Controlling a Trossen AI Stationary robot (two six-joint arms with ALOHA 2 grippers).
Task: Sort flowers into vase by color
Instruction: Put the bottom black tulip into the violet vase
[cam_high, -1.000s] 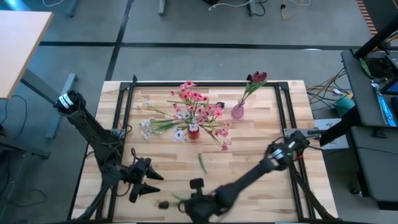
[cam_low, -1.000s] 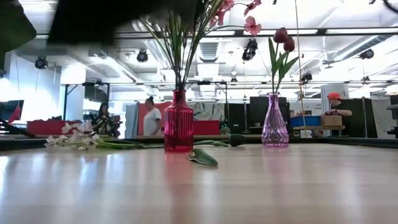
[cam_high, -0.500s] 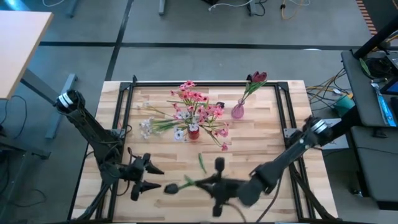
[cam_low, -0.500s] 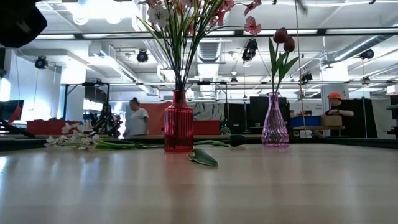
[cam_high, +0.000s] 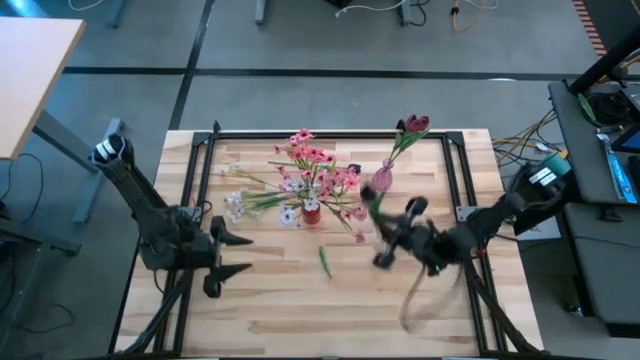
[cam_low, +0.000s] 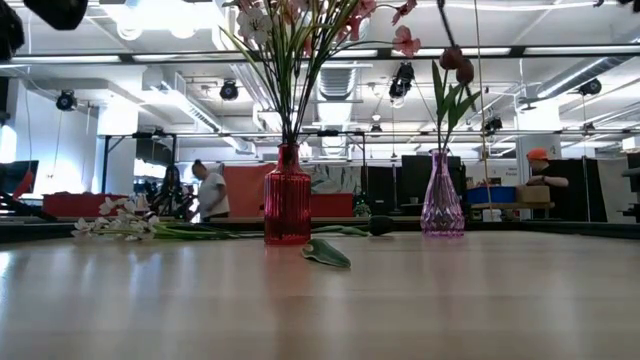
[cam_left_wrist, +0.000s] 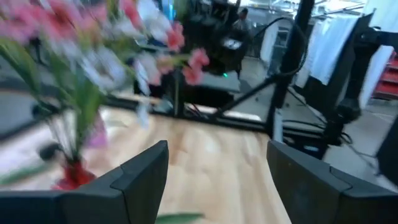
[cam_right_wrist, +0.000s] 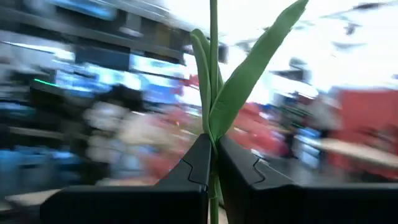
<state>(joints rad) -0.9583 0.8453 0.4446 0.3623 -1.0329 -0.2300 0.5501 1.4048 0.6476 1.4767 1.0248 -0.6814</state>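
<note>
My right gripper (cam_high: 388, 228) is raised over the table's right half, just near of the purple vase (cam_high: 382, 180), and is shut on a green-stemmed flower (cam_high: 372, 203). Its bud I cannot make out. The purple vase (cam_low: 441, 205) holds dark red tulips (cam_high: 415, 125). The red vase (cam_high: 312, 212) holds pink sprays (cam_high: 318, 165). White sprigs (cam_high: 236, 204) lie flat on the table left of the red vase. My left gripper (cam_high: 226, 256) hovers open at the table's left. My right gripper pinches the flower's green stem (cam_right_wrist: 213, 140) between its two fingers (cam_right_wrist: 186, 171), just below where the long leaves (cam_right_wrist: 255, 62) branch off. The fingers lie across the stem. The flower is lifted clear of the table, its stem rising past the fingertips.
A loose green leaf (cam_high: 325, 262) lies on the wood between the two grippers, also seen as the leaf (cam_low: 327, 252) in front of the red vase (cam_low: 287, 198). A black frame (cam_high: 205, 160) borders the table. People move in the room behind.
My right gripper has swung from the table's near edge up and toward the right and far side, carrying the flower off the table to just beside the purple vase. My left gripper has moved a little toward the far edge.
</note>
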